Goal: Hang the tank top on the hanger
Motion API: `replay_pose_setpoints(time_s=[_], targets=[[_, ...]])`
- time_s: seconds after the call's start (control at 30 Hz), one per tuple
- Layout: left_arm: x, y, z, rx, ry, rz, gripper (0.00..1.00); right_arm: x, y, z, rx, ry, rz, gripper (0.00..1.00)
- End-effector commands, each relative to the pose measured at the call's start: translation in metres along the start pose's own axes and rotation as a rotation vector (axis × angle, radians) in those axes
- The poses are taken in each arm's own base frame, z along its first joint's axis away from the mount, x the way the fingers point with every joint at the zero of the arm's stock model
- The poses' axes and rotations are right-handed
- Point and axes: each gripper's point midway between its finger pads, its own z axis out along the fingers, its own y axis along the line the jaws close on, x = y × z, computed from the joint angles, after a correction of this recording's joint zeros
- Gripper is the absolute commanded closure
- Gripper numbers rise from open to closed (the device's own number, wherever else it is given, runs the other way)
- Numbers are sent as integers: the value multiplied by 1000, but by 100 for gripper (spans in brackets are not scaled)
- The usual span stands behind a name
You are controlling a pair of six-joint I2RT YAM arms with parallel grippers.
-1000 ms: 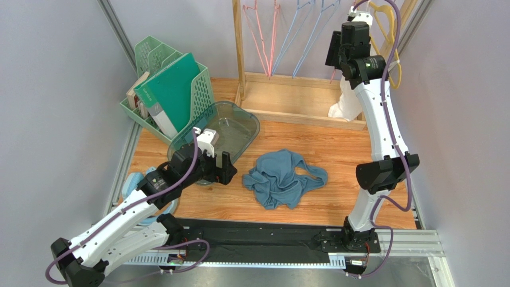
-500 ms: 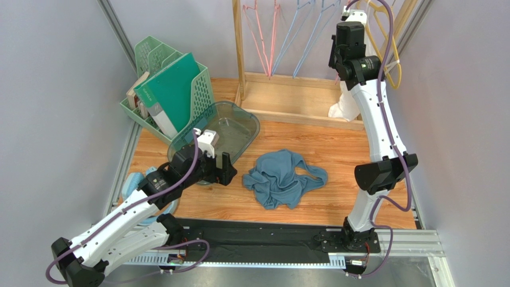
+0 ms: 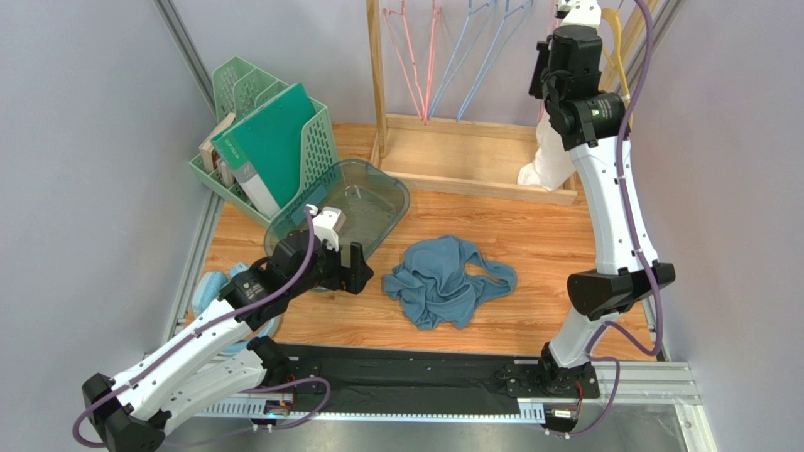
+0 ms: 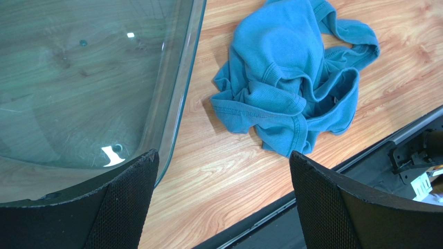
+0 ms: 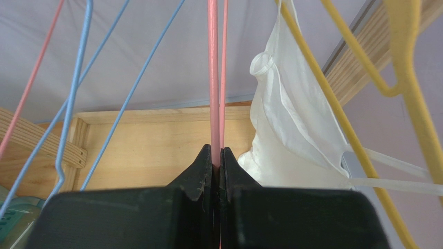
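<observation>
The blue-teal tank top (image 3: 448, 281) lies crumpled on the wooden table, also seen in the left wrist view (image 4: 291, 88). My left gripper (image 4: 223, 155) hovers low just left of it, beside the clear tub, jaws wide open and empty (image 3: 351, 266). My right gripper (image 5: 217, 153) is raised high at the clothes rack and is shut on the thin pink hanger (image 5: 213, 78), whose wire runs up from between the fingertips. In the top view the right gripper (image 3: 547, 52) is at the upper right and the held hanger is mostly hidden behind it.
A wooden rack (image 3: 472, 155) at the back carries other pink (image 3: 415, 56) and light-blue hangers (image 3: 472, 56), a thick yellow hanger (image 5: 364, 78) and a white garment (image 5: 291, 135). A clear tub (image 3: 363, 202) and a green file basket (image 3: 269, 141) stand at left.
The right gripper closed on the pink hanger, and that arm lifted and shifted slightly right. The left arm and the tank top stayed still.
</observation>
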Motion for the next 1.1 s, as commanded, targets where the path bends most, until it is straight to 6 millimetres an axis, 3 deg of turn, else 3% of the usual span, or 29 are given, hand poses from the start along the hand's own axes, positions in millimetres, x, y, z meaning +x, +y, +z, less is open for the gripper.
replay_pose_setpoints(time_s=[0.0, 0.4, 0.9, 1.07], targets=[[-4, -2, 1, 11, -26, -23, 1, -54, -10, -40, -27, -162, 51, 100], [-8, -3, -2, 11, -24, 6, 1, 11, -25, -60, 5, -27, 69, 100], [-3, 0, 4, -3, 3, 33, 1, 90, -15, -124, 3, 92, -32, 100], [-2, -13, 13, 30, 26, 29, 3, 121, -17, -146, 6, 148, -40, 100]])
